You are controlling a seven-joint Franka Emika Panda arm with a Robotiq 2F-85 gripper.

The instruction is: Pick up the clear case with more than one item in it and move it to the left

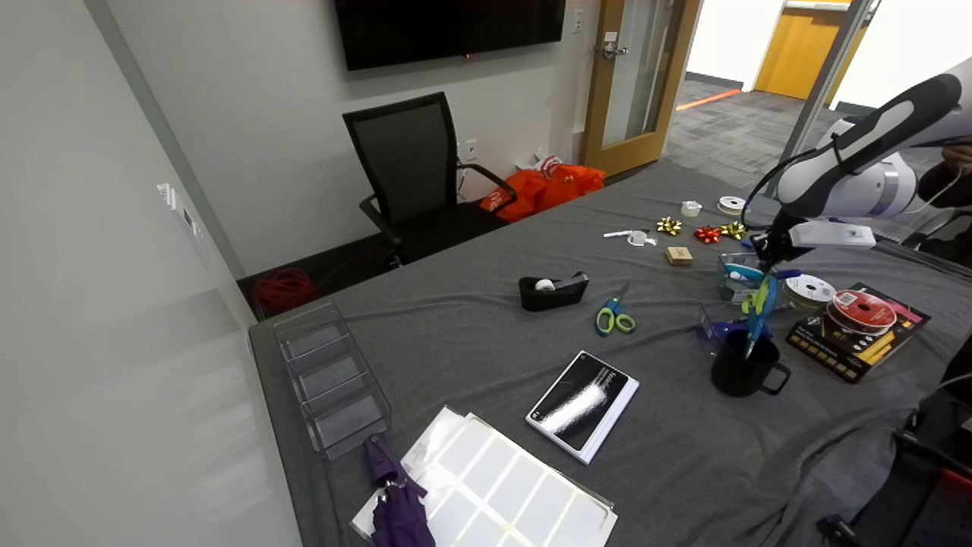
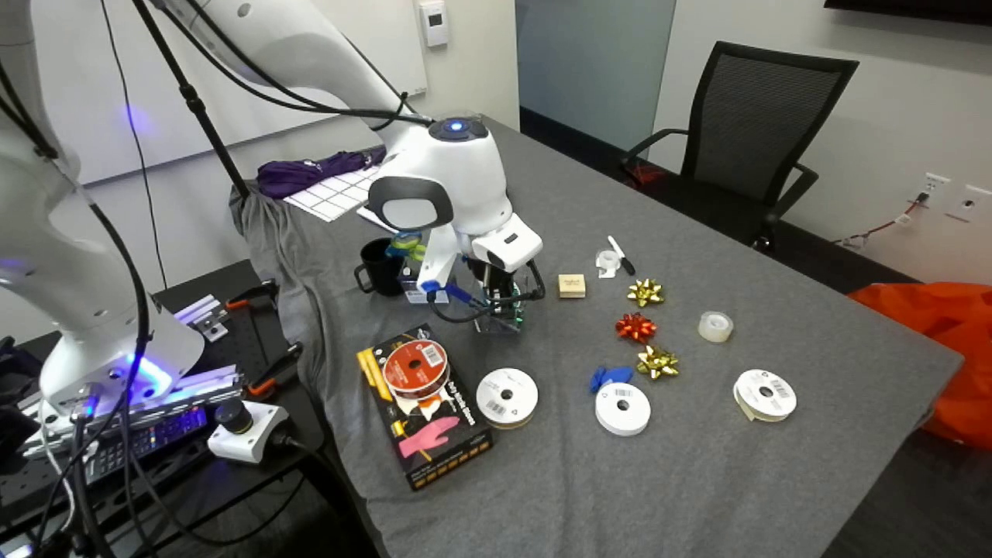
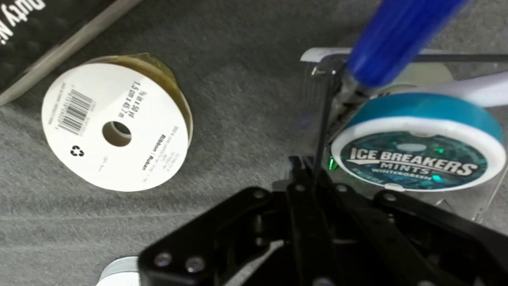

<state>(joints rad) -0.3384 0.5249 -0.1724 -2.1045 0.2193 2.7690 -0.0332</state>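
The clear case (image 3: 324,119) is a transparent open box in the wrist view. It holds a blue-and-white mints tin (image 3: 416,159), a blue pen (image 3: 387,43) that leans out over its rim, and pale items. The case also shows in both exterior views (image 1: 735,292) (image 2: 496,325), partly hidden by the gripper. My gripper (image 3: 305,165) is at the case's near side wall, with its fingers nearly together on that wall. The gripper also shows in both exterior views (image 1: 768,252) (image 2: 500,288). I cannot tell whether the case is lifted off the table.
A second clear case with blue items (image 1: 721,328) sits beside a black mug (image 1: 740,368) holding scissors. A ribbon spool (image 3: 115,127) and a black box with a red spool (image 2: 422,418) are close by. A notebook (image 1: 583,403), tape dispenser (image 1: 553,292) and divided tray (image 1: 334,380) lie farther off.
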